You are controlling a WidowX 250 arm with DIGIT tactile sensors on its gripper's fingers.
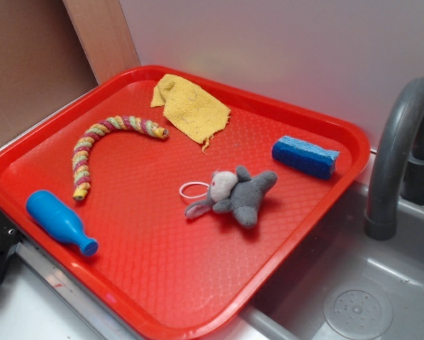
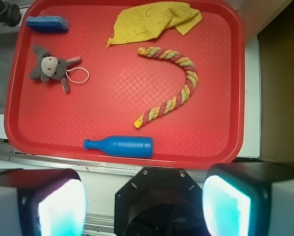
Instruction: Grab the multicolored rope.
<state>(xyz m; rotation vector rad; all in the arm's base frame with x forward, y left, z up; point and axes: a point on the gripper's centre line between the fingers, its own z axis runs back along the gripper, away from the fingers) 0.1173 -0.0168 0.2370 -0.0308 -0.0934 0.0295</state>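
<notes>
I am looking down through the wrist view at a red plastic tray (image 2: 238, 98) with a dimpled floor, and I am judging that the task is barely starting: nothing is being held, and the whole approach and grasp are lying ahead of me. The pincer (image 2: 144, 204) is sitting at the bottom edge of the wrist frame with its two pale, glowing pads (image 2: 61, 206) spread wide apart and nothing between them, and it is hanging off the near side of the tray, well apart from everything on it. The thick twisted rope striped pink, yellow, green and maroon (image 2: 179, 86) is lying flat on the tray floor in the right of centre of the wrist view, bent into a hook; one end is pointing toward the crumpled yellow woven cloth (image 2: 154, 22) at the top of the frame, near it but, as far as I can tell, not touching, and the other end is finishing just above the blue plastic bottle (image 2: 120, 146) lying on its side at the lower middle. In the exterior view the same rope (image 1: 102, 145) is curving through the upper left of the tray and no arm is showing there at all. The small grey stuffed animal with a white loop (image 2: 51, 68) and the blue rectangular sponge (image 2: 47, 23) are resting in the upper left of the wrist frame, well clear of the rope. What I am reckoning is left: bringing the pincer over the rope, lowering it across a clear stretch of the bend, closing and lifting.
</notes>
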